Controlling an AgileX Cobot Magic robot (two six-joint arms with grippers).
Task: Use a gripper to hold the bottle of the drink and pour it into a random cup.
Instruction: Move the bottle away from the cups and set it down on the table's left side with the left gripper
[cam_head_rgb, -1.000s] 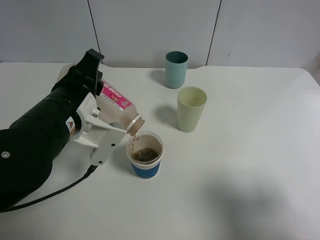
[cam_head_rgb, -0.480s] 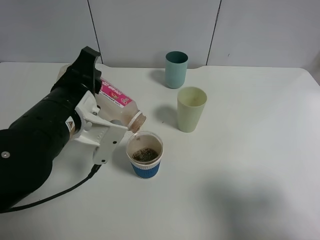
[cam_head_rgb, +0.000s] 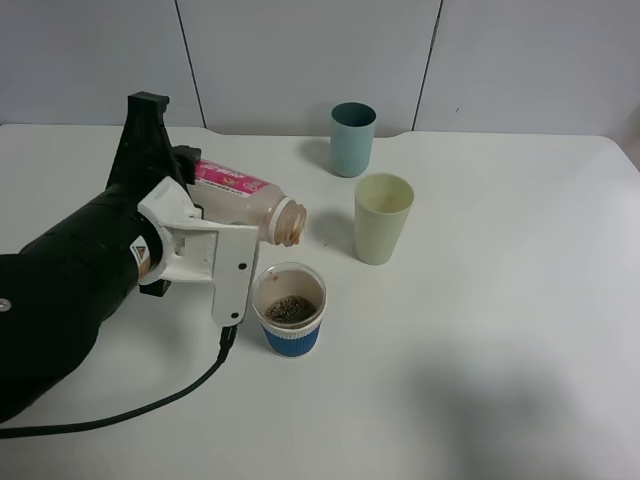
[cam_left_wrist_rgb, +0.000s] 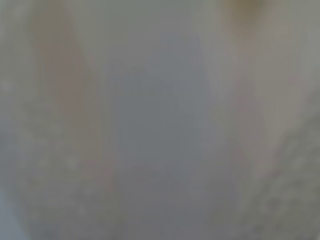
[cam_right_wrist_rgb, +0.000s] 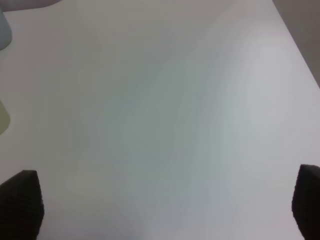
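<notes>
- A smooth white table (cam_head_rgb: 500, 330) stands before a grey panel wall (cam_head_rgb: 300, 60).
- Three cups: one teal cup (cam_head_rgb: 352, 140), one pale green cup (cam_head_rgb: 382, 220), one ribbed blue paper cup (cam_head_rgb: 292, 340) (brown bits inside).
- One translucent plastic bottle (cam_head_rgb: 245, 200) lies almost level in the air, its open neck toward the pale green cup, just above the blue cup.
- The left gripper (cam_head_rgb: 190, 205) is clenched on the bottle.
- The right gripper (cam_right_wrist_rgb: 164, 202) is released, its dark fingertips (cam_right_wrist_rgb: 20, 205) wide apart.

I can read no words: the label (cam_head_rgb: 228, 181) on the bottle (cam_head_rgb: 258, 207) is too small; the sticker (cam_head_rgb: 141, 254) on the pincer (cam_head_rgb: 195, 210) shows a warning triangle.
</notes>
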